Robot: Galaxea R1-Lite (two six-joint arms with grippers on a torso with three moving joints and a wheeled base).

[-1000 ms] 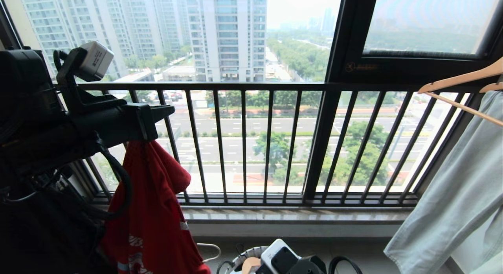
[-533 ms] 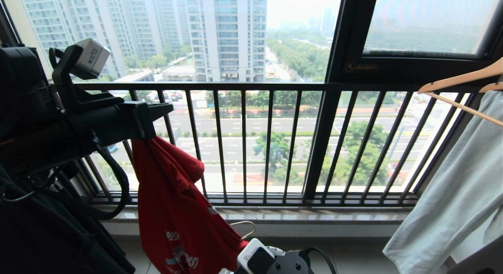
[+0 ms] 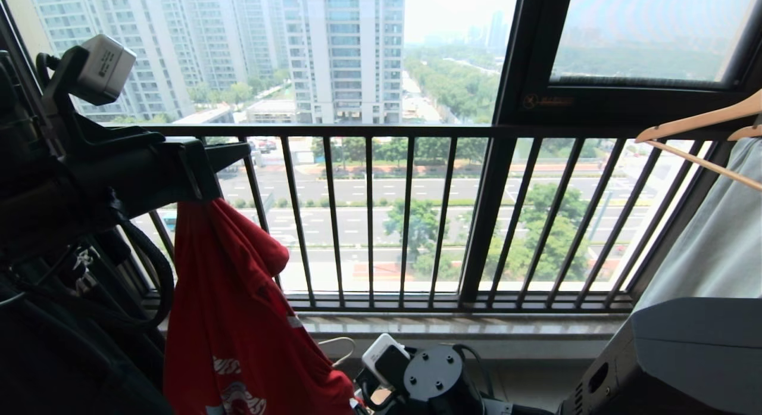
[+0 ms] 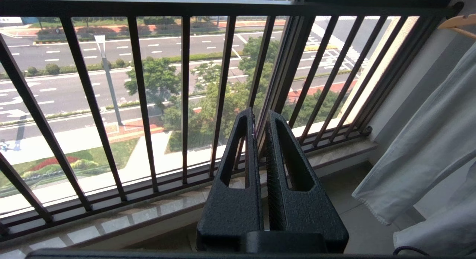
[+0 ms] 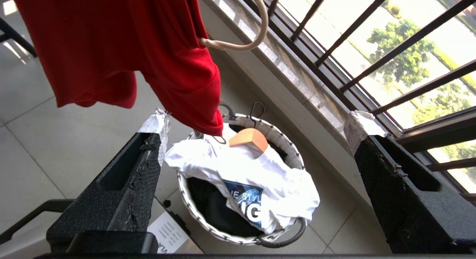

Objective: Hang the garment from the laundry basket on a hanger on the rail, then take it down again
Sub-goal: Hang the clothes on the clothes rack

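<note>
Tiled balcony floor (image 5: 67,140) beneath a black barred window railing (image 3: 369,218) overlooking towers and a wide road; pale cloth (image 3: 708,248) on a wooden hanger (image 3: 696,120) at right. Raised at left, the left pincer (image 4: 260,121), pressed narrow on a fold of the red T-shirt (image 3: 232,308), white wire hanger (image 5: 253,32) poking from the fabric. Low above the laundry basket (image 5: 286,147) near the sill, the right pincer (image 5: 256,129), spread wide, holding nothing.

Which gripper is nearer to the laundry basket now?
The right. The right gripper hangs open just above the laundry basket, pointing down at it. The left gripper is raised at railing height, shut on the red garment, well above the basket.
</note>
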